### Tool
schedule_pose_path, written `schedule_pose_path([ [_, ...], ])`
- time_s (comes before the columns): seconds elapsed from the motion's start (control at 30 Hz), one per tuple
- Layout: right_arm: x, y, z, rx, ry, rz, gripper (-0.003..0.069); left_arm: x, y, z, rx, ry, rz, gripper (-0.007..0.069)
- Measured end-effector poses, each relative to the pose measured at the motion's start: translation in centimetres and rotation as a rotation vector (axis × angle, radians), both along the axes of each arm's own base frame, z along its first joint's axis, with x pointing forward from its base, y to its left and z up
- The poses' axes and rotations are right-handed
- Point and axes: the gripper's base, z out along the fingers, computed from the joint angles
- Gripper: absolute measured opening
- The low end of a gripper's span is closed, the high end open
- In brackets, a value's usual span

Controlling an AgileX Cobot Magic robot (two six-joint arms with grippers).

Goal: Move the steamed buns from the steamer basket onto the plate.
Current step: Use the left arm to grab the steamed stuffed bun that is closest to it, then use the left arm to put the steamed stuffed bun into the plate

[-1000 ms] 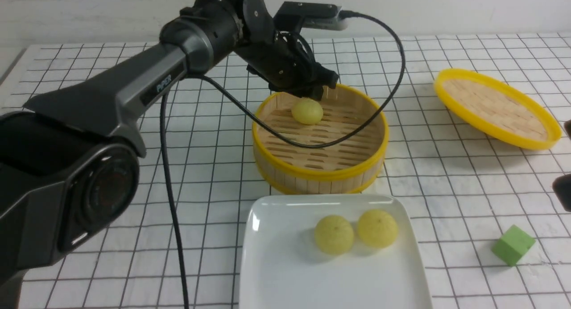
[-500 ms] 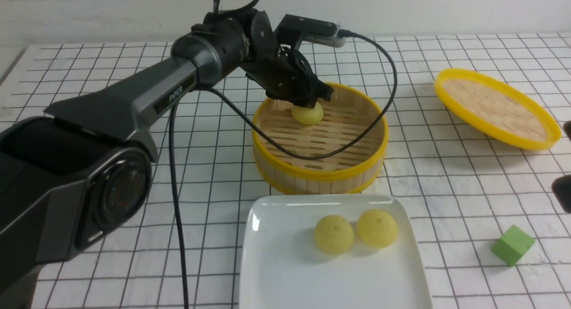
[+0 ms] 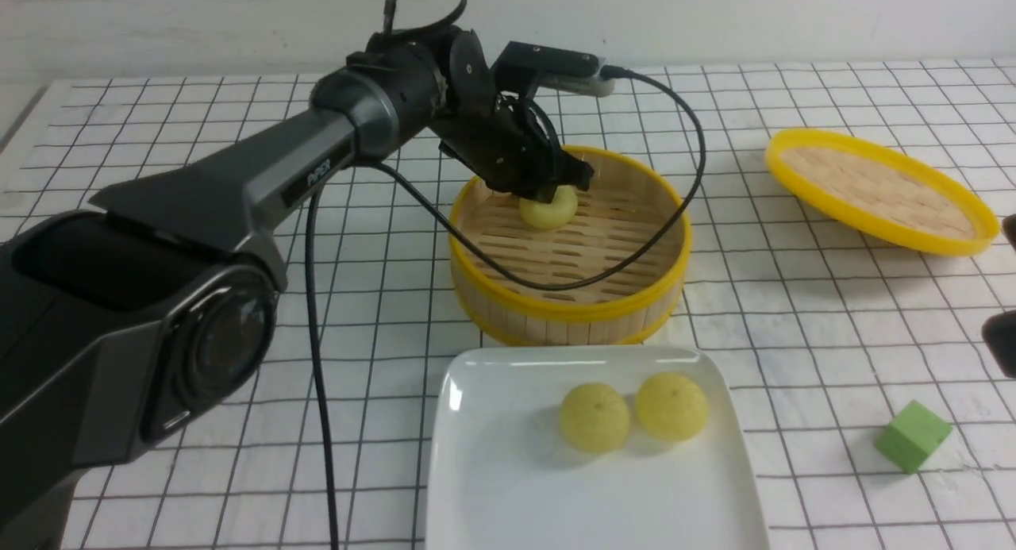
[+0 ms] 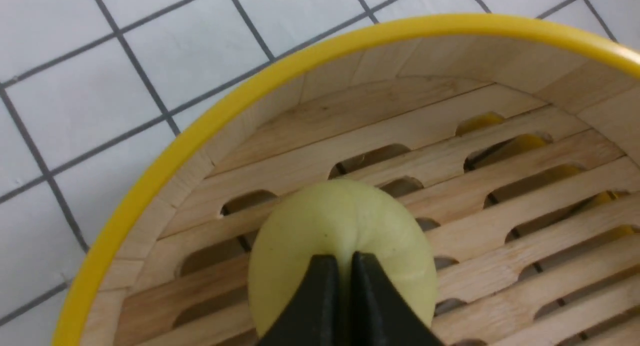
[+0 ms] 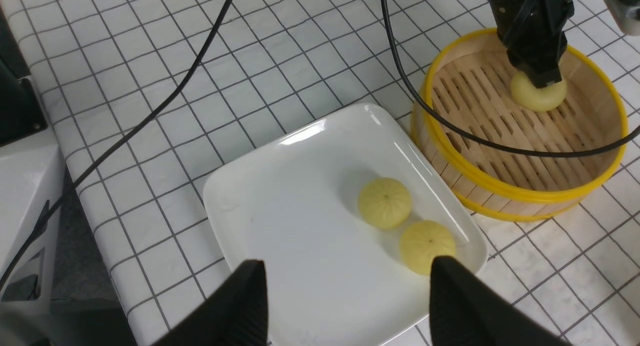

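Table (image 3: 794, 312): white grid cloth, everything sits on it.

Left arm (image 3: 238, 177): reaches from near left out to the basket's far side.

Plate (image 3: 492, 486): white, near centre, just beside the basket's near wall.

Basket (image 3: 571, 304): deep, centre of the table, directly beyond the plate.

Lid (image 3: 877, 189): far right, tilted, well apart from the basket.

Buns: 2 on the plate, (image 3: 594, 417) and (image 3: 671, 406), side by side and about touching. The last bun (image 3: 548, 211) sits on the slats at the basket's far-left side, close to the wall.

Cube (image 3: 913, 436): green, near right, not involved.

Left gripper (image 4: 338, 258): on top of the last bun, fingers pinched nearly together into its crown; skin creased between them. Looks a thin hold on soft dough.

Right gripper (image 5: 347, 266): spread wide, nothing in it, off at the right edge.

Key relation: the plate lies straight toward the near side from the held bun, with the basket's near wall between. Judgement: lift above the rim first, then draw near. Bun is round, no long axis. Left arm has it; the right is farther off.
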Motion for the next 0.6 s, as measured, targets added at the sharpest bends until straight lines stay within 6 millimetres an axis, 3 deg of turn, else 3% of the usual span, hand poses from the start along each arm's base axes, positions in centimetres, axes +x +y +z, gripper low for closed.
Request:
schedule_pose_path([
  [0.07,0.0,0.0,0.0,0.000,0.000,0.000,0.0438,-0.3,0.1,0.9,0.001,0.003,-0.005,0.0019],
  [0.2,0.0,0.0,0.0,0.001,-0.001,0.000,0.0438,-1.9,0.8,6.0,-0.016,-0.038,-0.020,0.0018],
  [0.23,0.0,0.0,0.0,0.001,-0.001,0.000,0.0438,-2.0,0.9,6.3,-0.019,-0.042,-0.020,0.0018],
  [0.27,0.0,0.0,0.0,0.001,-0.001,0.000,0.0438,-3.0,1.4,9.1,-0.031,-0.082,-0.022,0.0018],
  [0.3,0.0,0.0,0.0,0.001,-0.001,0.000,0.0438,-3.6,1.7,10.7,-0.038,-0.100,-0.022,0.0018],
  [0.43,0.0,0.0,0.0,0.001,-0.001,0.000,0.0438,-6.6,3.1,15.8,-0.043,-0.111,-0.029,0.0018],
  [0.6,0.0,0.0,0.0,0.001,-0.001,0.000,0.0438,-9.6,4.4,18.1,-0.009,0.007,-0.031,0.0018],
])
